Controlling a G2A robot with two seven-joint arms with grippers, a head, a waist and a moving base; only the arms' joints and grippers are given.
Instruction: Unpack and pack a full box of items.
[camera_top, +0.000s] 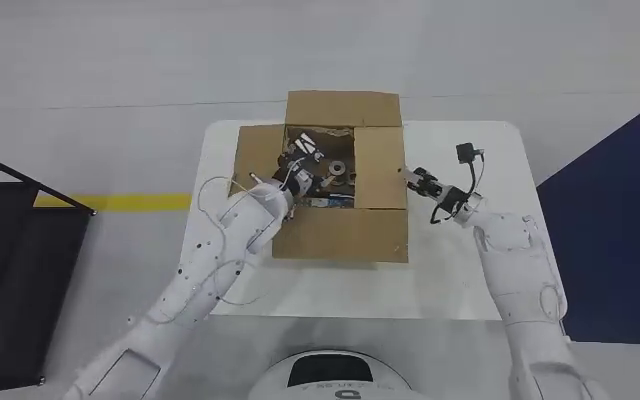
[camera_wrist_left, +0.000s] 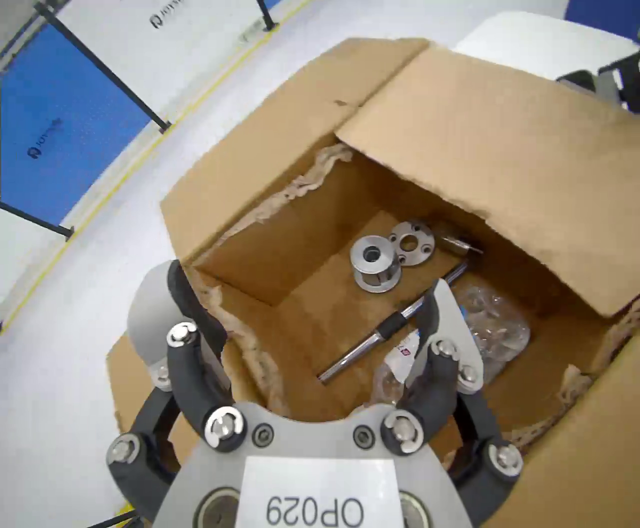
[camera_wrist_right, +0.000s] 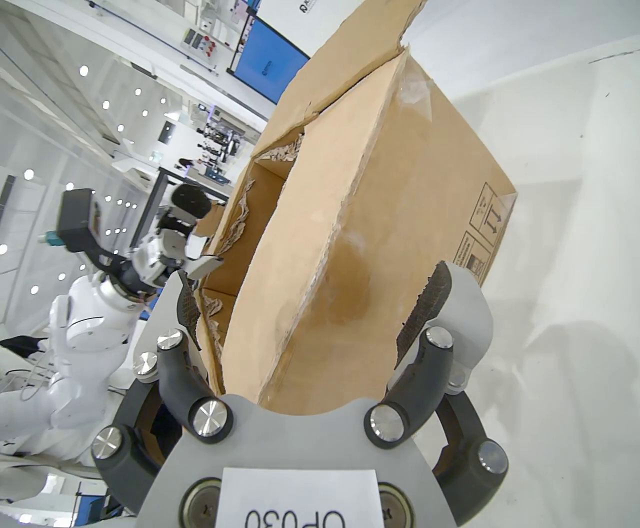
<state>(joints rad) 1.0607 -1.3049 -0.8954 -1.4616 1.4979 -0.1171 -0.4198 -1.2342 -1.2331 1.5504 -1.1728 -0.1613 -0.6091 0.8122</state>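
White table, one open box, two discs, left gripper and right gripper wide

Bright even ceiling light, soft shadows on table, box interior dim, wide-angle bowing

I am carrying a white sticker on the plate behind my left gripper; it is showing a short code of letters and digits, upside down to the wrist camera. A second sticker with its own code is sitting behind my right gripper, partly cut by the frame edge. The cardboard box is bearing black handling marks near one corner, among them a framed pair of arrows. Beyond the table, a blue panel is displaying a dark logo and word, and a white banner is showing dark lettering. A packet in the box is wearing a red-and-white label, too small to read.
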